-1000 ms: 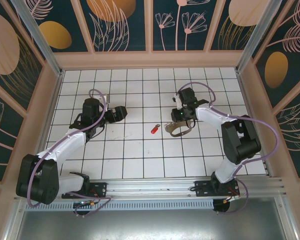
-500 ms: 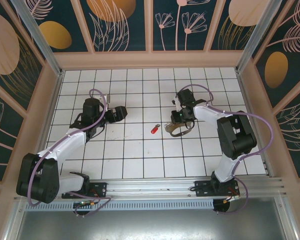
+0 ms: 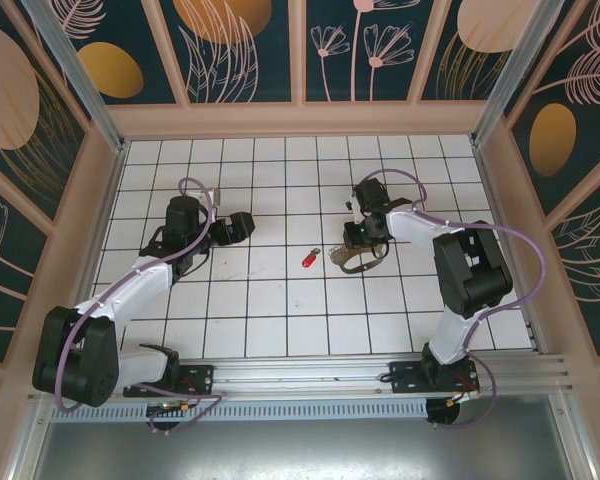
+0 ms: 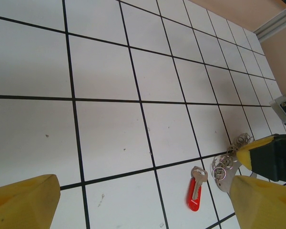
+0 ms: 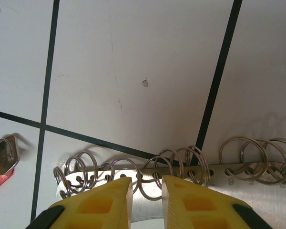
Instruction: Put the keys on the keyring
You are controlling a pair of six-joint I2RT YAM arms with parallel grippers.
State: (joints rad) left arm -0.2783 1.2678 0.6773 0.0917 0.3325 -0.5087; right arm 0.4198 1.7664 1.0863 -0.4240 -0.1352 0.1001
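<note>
From the top external view, the left claw is seen over the left part of the tiled bench, well apart from the task's things. The red key is seen lying flat near the middle, just beside the tan-grey keyring, at whose far edge the right claw is set.

In the left wrist view, the left claw is shown released, its yellow fingers spread wide with bare tiles between them. The red key is seen on the bench ahead. Just beyond it lies the keyring with its small split rings, met by a yellow finger of the right claw.

In the right wrist view, the right claw is shown nearly clenched, with a narrow gap between its fingers. It is set at the keyring, seen here as a silvery strip strung with split rings. Whether the strip or a ring is actually pinched cannot be told. The red key is glimpsed at the left edge, apart from the rings
</note>
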